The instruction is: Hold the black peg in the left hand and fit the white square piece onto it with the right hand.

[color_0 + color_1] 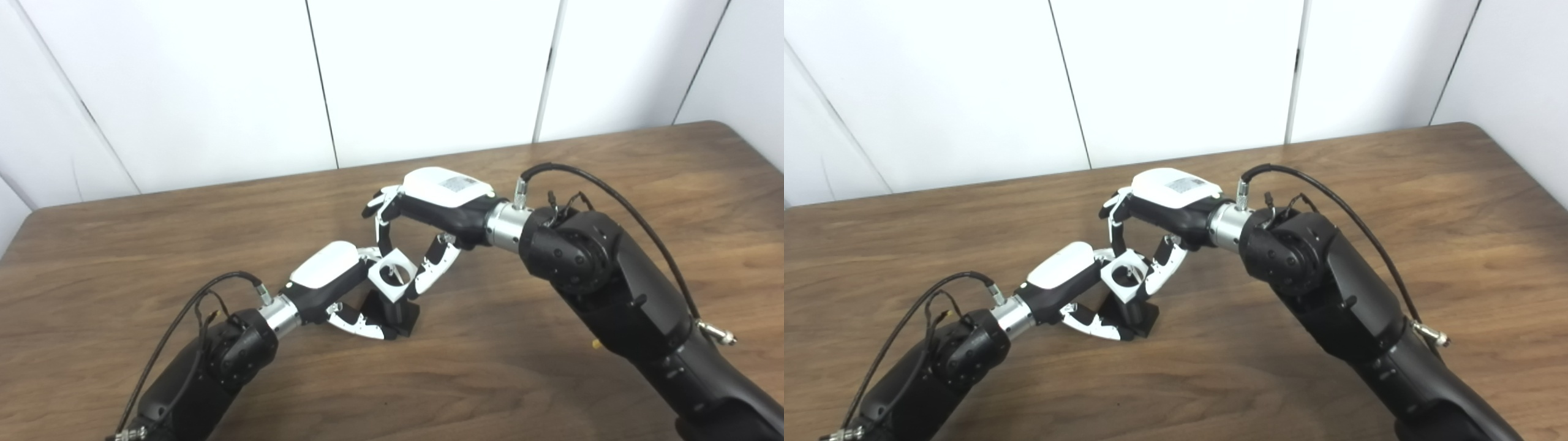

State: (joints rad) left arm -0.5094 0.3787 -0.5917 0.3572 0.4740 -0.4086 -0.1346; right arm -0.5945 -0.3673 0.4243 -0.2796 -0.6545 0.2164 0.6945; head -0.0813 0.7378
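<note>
While left hand grips black peg — right hand seats white square piece

Peg: on table, centre. Square piece: held just above peg, seemingly tilted. Left hand: at peg's left, touching. Right hand: behind-right, fingers flanking piece.

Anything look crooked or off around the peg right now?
The white square piece is held tilted just above the black peg, one corner up, not yet seated. The right hand pinches it; the left hand steadies the peg, whose base rests on the table. Nothing looks damaged.
</note>
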